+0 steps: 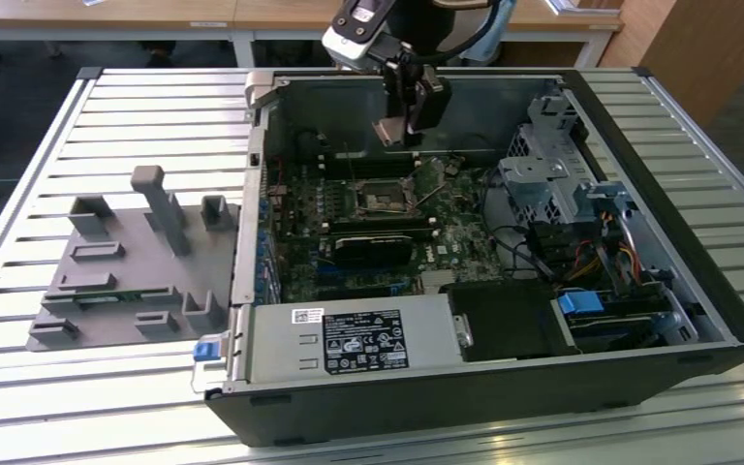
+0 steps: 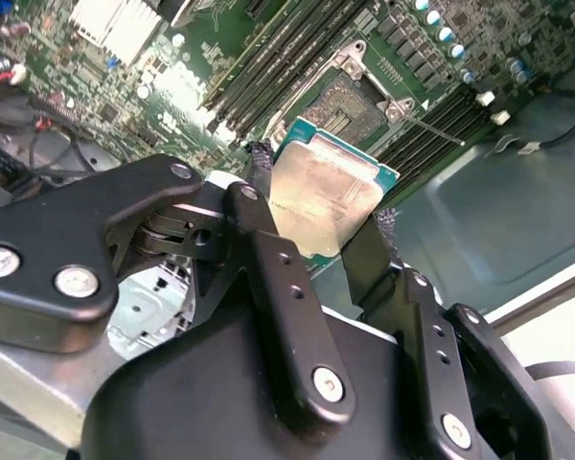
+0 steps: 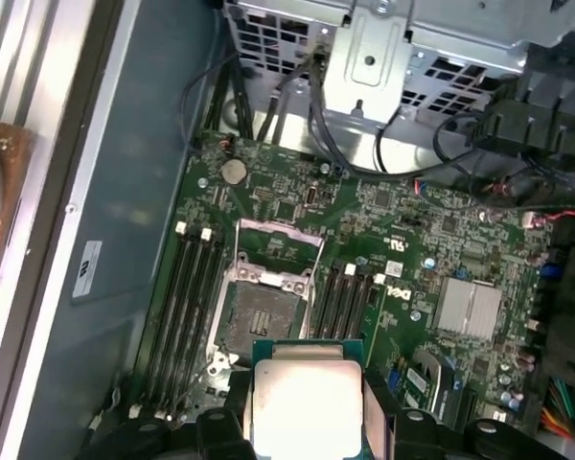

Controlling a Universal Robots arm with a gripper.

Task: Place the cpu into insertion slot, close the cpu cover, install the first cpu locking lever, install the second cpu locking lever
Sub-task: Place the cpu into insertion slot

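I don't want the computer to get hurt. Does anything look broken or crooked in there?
Nothing looks broken or spilled. The claw grips the cpu by two edges above the motherboard, and the insertion slot sits open and empty.

A flat, square, silvery-beige cpu [image 3: 305, 401] sits pinched between the fingers [image 3: 222, 429] of the black gripper [image 3: 305, 436], clear of the green circuit board [image 3: 412, 230]. The square black insertion slot [image 3: 262, 314] lies uncovered, its thin silvery cpu cover [image 3: 278, 251] swung back, long black memory slots [image 3: 194, 307] flanking it.
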